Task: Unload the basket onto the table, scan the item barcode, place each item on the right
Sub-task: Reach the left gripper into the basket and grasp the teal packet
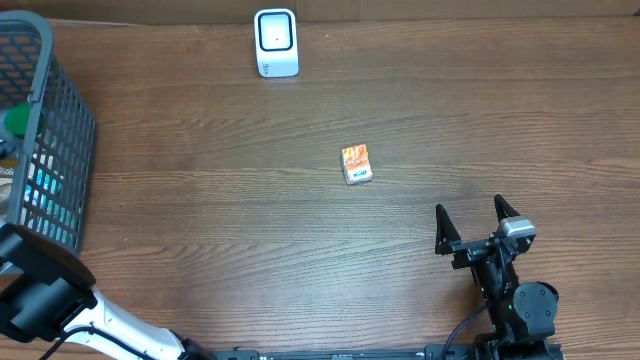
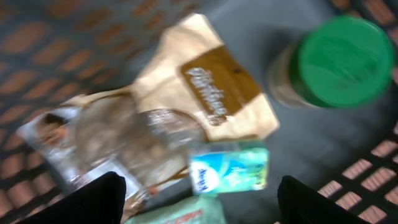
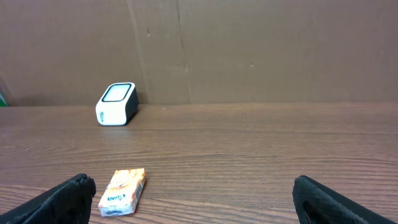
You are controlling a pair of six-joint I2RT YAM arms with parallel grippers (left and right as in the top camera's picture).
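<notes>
A small orange box (image 1: 356,164) lies flat on the wooden table, mid-table; the right wrist view shows it (image 3: 122,191) just inside the left finger. The white barcode scanner (image 1: 276,43) stands at the far edge, and it (image 3: 116,104) sits against the cardboard wall. My right gripper (image 1: 470,208) rests open near the front right, nothing between its fingers (image 3: 196,202). My left gripper (image 2: 199,205) is open above the basket's contents, holding nothing. Below it lie a teal carton (image 2: 229,169), a brown paper bag (image 2: 208,93) and a green-lidded jar (image 2: 339,59).
A grey mesh basket (image 1: 60,130) stands at the table's left edge, with my left arm (image 1: 40,290) beside its near corner. Inside it also lie a clear plastic pack (image 2: 112,137) and a pale green packet (image 2: 180,213). The left wrist view is blurred.
</notes>
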